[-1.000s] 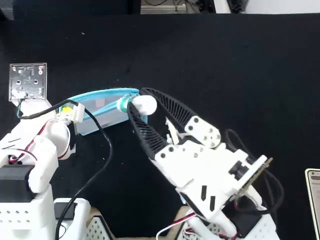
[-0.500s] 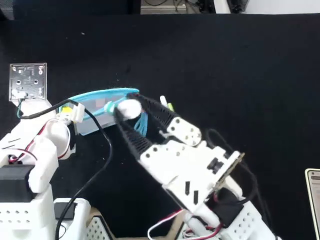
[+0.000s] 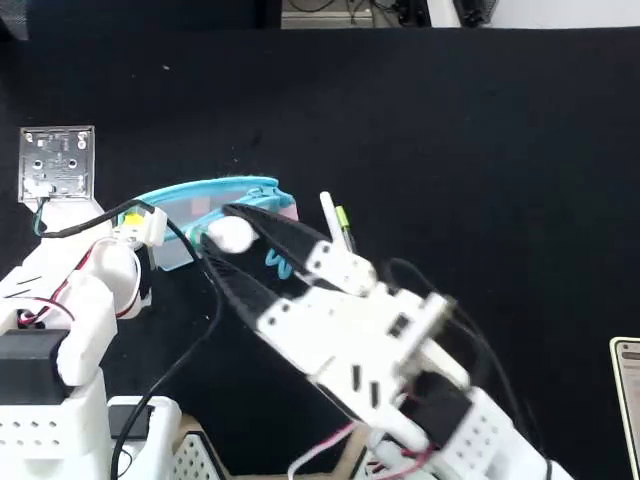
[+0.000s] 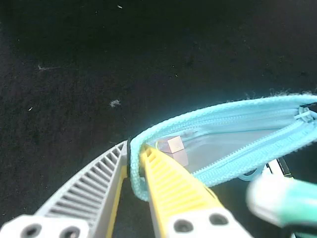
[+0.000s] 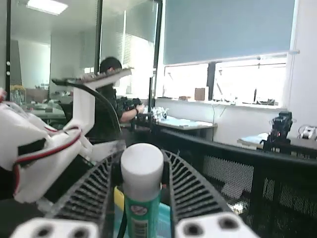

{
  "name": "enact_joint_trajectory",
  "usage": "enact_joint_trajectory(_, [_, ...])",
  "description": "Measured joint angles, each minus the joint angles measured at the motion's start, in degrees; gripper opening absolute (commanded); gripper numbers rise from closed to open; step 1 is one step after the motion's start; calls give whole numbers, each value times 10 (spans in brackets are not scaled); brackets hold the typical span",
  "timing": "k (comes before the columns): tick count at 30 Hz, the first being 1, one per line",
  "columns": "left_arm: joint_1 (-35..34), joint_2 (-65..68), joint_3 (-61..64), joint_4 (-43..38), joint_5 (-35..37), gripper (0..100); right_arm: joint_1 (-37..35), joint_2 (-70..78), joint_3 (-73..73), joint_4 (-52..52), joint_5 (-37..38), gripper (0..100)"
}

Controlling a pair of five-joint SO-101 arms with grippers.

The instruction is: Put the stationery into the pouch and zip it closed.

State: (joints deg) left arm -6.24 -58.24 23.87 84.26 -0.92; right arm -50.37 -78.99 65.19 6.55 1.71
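Note:
A light blue zip pouch (image 3: 205, 200) lies open on the black table. My left gripper (image 3: 138, 224) is shut on the pouch's left end; its yellow and grey fingers (image 4: 163, 178) pinch the zipper edge (image 4: 134, 163). Inside the pouch (image 4: 233, 134) sits a small pale block (image 4: 174, 145). My right gripper (image 3: 226, 236) is shut on a glue stick (image 5: 142, 188) with a white cap and teal body, held over the pouch's near edge. A white pen (image 3: 328, 212) and a green pen (image 3: 343, 221) lie just right of the pouch.
A square metal plate (image 3: 56, 161) lies at the far left. A white card (image 3: 628, 372) shows at the right edge. The left arm's black cable (image 3: 205, 290) loops close to the right gripper. Bare black table stretches behind and to the right.
My right arm has swung left with the glue stick, from the pouch's right end to above its near edge, uncovering the two pens. The left gripper kept its hold.

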Motion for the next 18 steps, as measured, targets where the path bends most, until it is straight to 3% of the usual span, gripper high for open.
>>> enact_joint_trajectory(18, [0,0,0,0,0,30,0,74,-38,-40,0,11])
